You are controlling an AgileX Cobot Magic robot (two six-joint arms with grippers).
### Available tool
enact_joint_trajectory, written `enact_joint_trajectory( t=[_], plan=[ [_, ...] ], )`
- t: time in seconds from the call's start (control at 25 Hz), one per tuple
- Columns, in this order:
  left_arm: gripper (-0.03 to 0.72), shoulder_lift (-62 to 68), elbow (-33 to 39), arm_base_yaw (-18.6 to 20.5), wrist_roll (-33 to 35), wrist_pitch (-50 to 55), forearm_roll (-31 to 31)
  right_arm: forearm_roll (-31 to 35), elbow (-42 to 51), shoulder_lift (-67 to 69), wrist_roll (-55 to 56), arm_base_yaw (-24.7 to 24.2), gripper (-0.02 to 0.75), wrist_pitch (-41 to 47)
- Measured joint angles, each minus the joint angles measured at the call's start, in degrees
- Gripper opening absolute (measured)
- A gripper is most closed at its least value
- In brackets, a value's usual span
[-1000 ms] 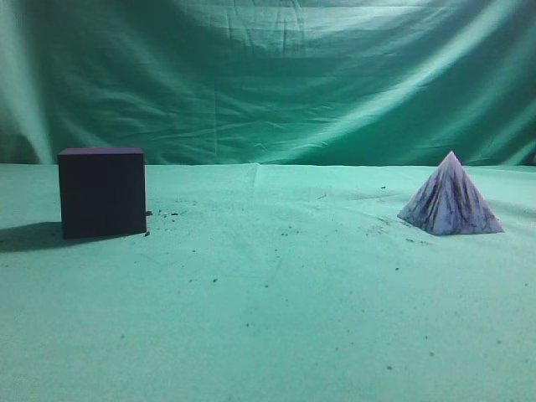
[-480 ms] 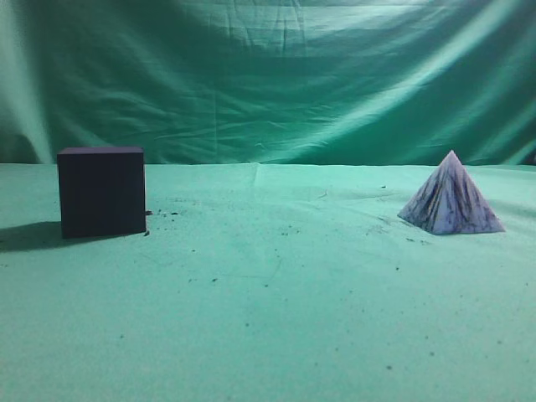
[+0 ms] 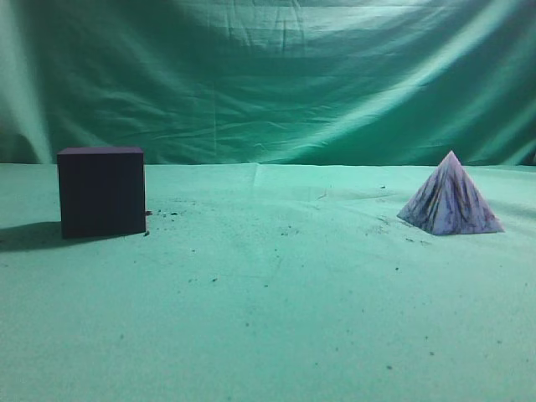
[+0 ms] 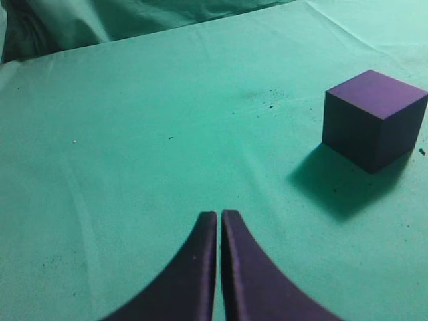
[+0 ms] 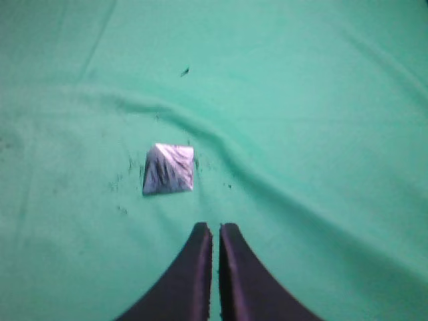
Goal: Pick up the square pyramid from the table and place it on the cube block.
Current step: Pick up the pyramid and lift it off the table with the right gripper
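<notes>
The dark purple-black cube block [image 3: 102, 192] stands on the green table [image 3: 276, 318] at the left; it also shows in the left wrist view [image 4: 373, 119] at the upper right. The marbled lavender-white square pyramid [image 3: 450, 198] sits on the table at the right, and in the right wrist view [image 5: 168, 169] it lies ahead and a little left of the fingers. My left gripper [image 4: 219, 214] is shut and empty, well left of the cube. My right gripper [image 5: 215, 227] is shut and empty, short of the pyramid. Neither gripper shows in the exterior view.
A green cloth backdrop [image 3: 276, 75] hangs behind the table. The table cloth has folds and ridges near the pyramid [image 5: 221, 144] and small dark specks. The cube casts a shadow [image 4: 338, 187] toward the left gripper's side.
</notes>
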Motion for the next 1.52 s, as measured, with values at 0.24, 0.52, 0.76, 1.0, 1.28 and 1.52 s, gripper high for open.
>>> enact_joint_trajectory(
  t=[0.24,0.52,0.76,1.0,1.28,1.52],
  plan=[
    [0.000,0.0,0.0,0.0,0.0,0.0,0.0,-2.4,-10.8,17.8,-0.4,1.6,0.000,12.7],
    [0.000,0.0,0.0,0.0,0.0,0.0,0.0,-11.4,-17.0,35.2,8.9,16.0,0.000,12.6],
    [0.000,0.0,0.0,0.0,0.0,0.0,0.0,-14.5,-23.5,48.0,12.6,23.2,0.000,8.3],
    [0.000,0.0,0.0,0.0,0.0,0.0,0.0,-14.5,-28.7,58.0,12.9,23.5,0.285,6.7],
    [0.000,0.0,0.0,0.0,0.0,0.0,0.0,-14.5,-30.7,66.6,15.2,23.6,0.643,3.4],
    [0.000,0.0,0.0,0.0,0.0,0.0,0.0,-15.1,-34.2,74.1,16.5,23.6,0.643,2.6]
  ],
)
